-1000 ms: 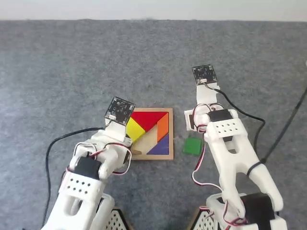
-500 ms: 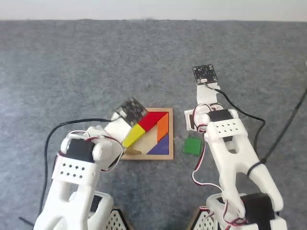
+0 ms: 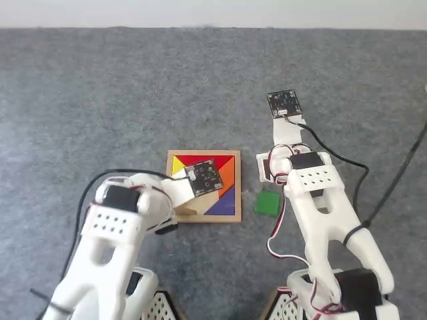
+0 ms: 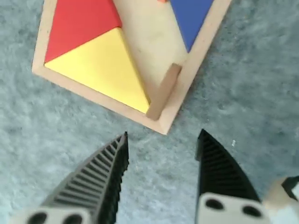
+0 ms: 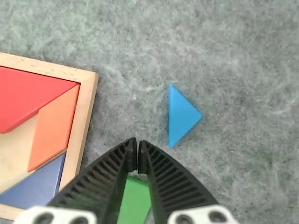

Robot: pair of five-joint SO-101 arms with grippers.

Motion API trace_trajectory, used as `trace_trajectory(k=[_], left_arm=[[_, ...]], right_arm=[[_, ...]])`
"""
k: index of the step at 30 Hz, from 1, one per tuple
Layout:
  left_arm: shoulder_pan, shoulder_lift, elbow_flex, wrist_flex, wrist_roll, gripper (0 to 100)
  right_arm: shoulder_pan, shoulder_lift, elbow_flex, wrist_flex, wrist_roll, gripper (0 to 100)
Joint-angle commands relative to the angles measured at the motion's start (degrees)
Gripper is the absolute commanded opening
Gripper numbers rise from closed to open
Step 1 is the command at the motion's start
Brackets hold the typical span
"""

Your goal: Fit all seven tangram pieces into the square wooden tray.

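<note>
A grey, fuzzy, felt-like covering (image 3: 100,87) spreads across the table, its nap mottled lighter and darker. At the 12 o'clock edge of the high view runs a pale, plain strip (image 3: 213,13), meeting the covering in a straight, slightly ragged line.

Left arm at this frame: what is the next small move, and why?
Probably ease the open left gripper forward and down onto the tan piece. That piece looks propped on edge against the tray rim beside the yellow triangle, not flat in the tray, and the jaws sit just short of it over the carpet.
</note>
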Motion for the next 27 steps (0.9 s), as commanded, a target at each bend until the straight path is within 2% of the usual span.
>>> trace_trajectory(k=[1,5,9,13,18,27], left_arm=[[2.11,10.64,-3.12,-5.89,-2.73,24],[4.66,18.73,-4.35,-10.64,-2.02,23],[5.01,17.67,-4.26,-11.16,-2.02,22],[5.19,12.48,-2.42,-10.29,-2.11,12],[9.67,4.40,2.42,-7.91,-1.93,3],[10.90,-0.18,4.88,-6.68,-1.85,5]], right_arm=[[0.31,-3.30,-0.53,0.40,0.97,0.7],[0.66,-3.30,-0.53,0.31,1.05,0.7],[0.66,-3.30,-0.53,0.22,1.14,0.8],[0.40,-3.38,-0.53,0.13,1.14,0.8],[0.40,-3.56,-0.53,0.31,1.14,0.9],[0.48,-3.38,-0.53,0.31,1.14,0.9]])
